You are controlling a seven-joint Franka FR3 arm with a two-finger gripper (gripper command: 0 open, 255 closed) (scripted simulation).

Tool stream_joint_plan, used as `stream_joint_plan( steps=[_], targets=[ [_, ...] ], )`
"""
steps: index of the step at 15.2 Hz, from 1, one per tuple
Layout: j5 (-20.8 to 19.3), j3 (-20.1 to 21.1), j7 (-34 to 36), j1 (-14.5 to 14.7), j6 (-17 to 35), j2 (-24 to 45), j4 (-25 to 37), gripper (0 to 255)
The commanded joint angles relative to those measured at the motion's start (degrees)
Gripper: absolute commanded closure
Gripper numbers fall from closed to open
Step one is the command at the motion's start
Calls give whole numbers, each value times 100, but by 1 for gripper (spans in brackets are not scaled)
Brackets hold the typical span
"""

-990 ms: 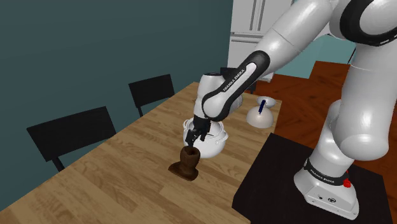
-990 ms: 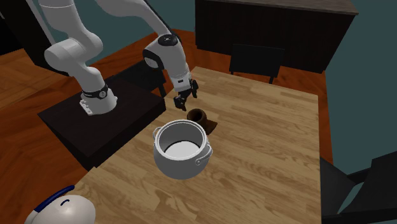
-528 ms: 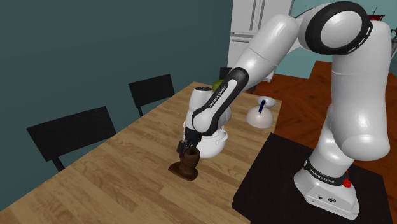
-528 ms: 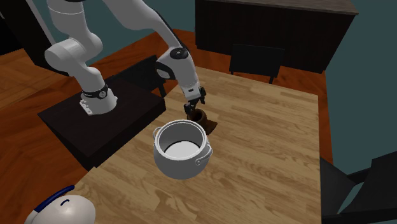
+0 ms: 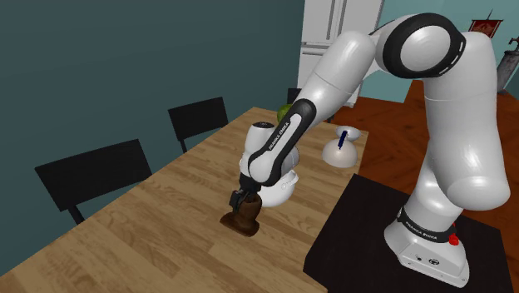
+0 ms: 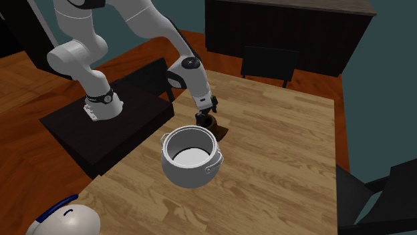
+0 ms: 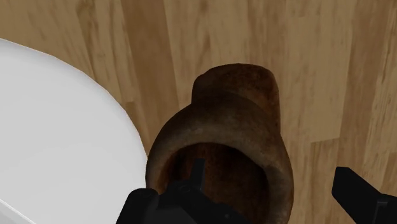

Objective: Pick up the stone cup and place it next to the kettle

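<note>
Wrist view: straddled brown cup (image 7: 235,95) wall beside white pot (image 7: 57,140), gripper (image 7: 267,173) fingers apart, one inside, one outside, likely for rim pinch.

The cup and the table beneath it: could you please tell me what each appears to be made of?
The cup: mottled brown, matte, rough-looking, so probably stone or unglazed clay. The table: wood, shown by grain lines and plank seams; smooth finish.

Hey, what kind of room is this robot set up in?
Likely a home dining room or kitchen-diner: a long wooden table, black chairs along its side, and what looks like a white fridge beyond its far end.
</note>
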Motion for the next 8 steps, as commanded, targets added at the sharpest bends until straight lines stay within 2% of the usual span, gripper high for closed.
stream_joint_plan(
  steps=[1, 4, 5, 8],
  targets=[
    [2, 2, -4, -2, 6, 6, -1, 0],
    [2, 2, -4, -2, 6, 6, -1, 0],
    [2, 2, -4, -2, 6, 7, 0, 255],
    [2, 2, -4, -3, 6, 7, 0, 255]
  ],
)
